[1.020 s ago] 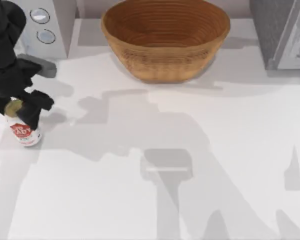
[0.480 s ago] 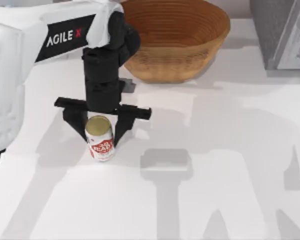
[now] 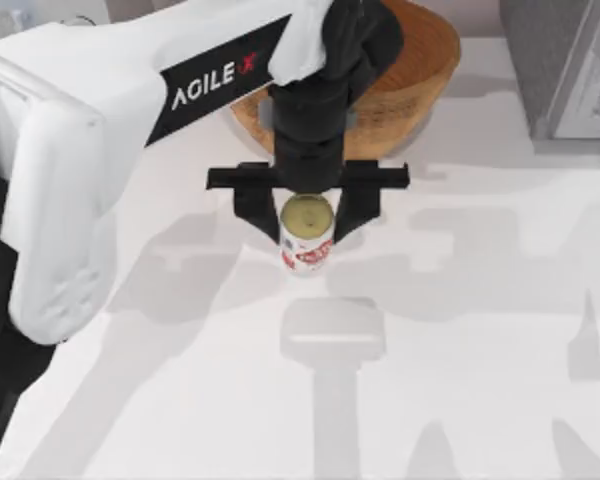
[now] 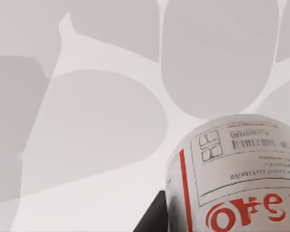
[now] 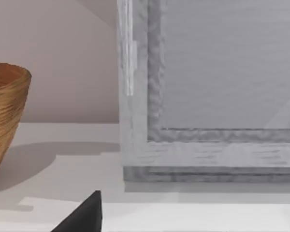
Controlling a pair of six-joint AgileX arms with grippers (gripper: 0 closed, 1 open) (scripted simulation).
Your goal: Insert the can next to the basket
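**Can held in left gripper, in front of basket**

Item 1, the can (image 3: 307,233): small silver-white cylinder with red lettering on its side and a dull gold end facing the overhead camera. It stood upright between the two black fingers of the left gripper (image 3: 307,212), which pinched it from either side. It sat near the middle of the table (image 3: 480,300), just in front of the basket and apart from it. Whether its base touched the table could not be told. In the left wrist view the can (image 4: 237,179) appeared close up, showing a printed label panel, a red stripe and red letters, with grey shadows on the white surface beyond.

Item 2, the basket (image 3: 420,70): large, round, orange-brown, with fine ridged rings. It stood at the far edge of the table, largely covered by the left arm (image 3: 130,120) reaching across it. Its rim and side also appeared in the right wrist view (image 5: 7,111).

Item 3, the left arm: white shell with a black lettered band, extended from the table's left side toward the centre.

Item 4, the grey framed panel (image 3: 565,65): stood at the far right corner; seen head-on in the right wrist view (image 5: 208,96).

Item 5, the right gripper: one dark tip (image 5: 84,215) was visible in its wrist view; its opening could not be told.
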